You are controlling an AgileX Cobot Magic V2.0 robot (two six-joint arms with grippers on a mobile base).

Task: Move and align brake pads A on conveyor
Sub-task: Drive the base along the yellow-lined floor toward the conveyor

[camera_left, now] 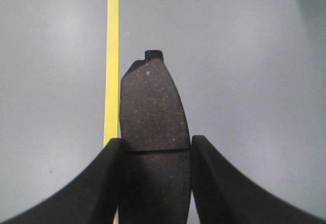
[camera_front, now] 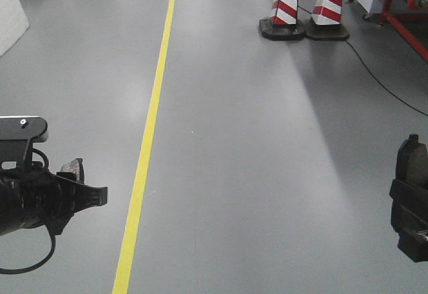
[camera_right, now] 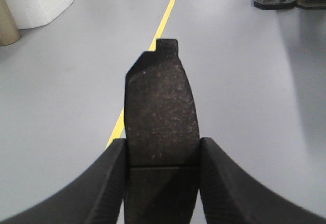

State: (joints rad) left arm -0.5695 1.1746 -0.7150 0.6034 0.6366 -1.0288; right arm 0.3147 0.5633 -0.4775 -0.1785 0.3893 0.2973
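Brake pads A, curved grey-brown friction pads each crossed by a thin groove, are off the ground, one per arm. At the bottom centre of the left wrist view the left gripper [camera_left: 155,143] is pinching one pad [camera_left: 153,107] by its long edges at the groove. The right gripper [camera_right: 162,147] clamps a second pad [camera_right: 160,107] the same way in its own view. Each pad stands out past the fingertips, tab end forward. Below both lies only the glossy grey floor [camera_front: 254,174] with its yellow painted line [camera_front: 150,127], so this looks like the carry, and neither pad should be let go here. The pinch should be held firm and the wrists steady, since the long overhang could let a pad pivot between the fingers. Both tabs should face one way so the pads land already parallel. Farther off, at upper right of the front view, stand two red-and-white striped cones [camera_front: 284,3] and a red-framed machine with a dark roller [camera_front: 401,0]. Whether that is the conveyor cannot be told, and no belt surface shows.
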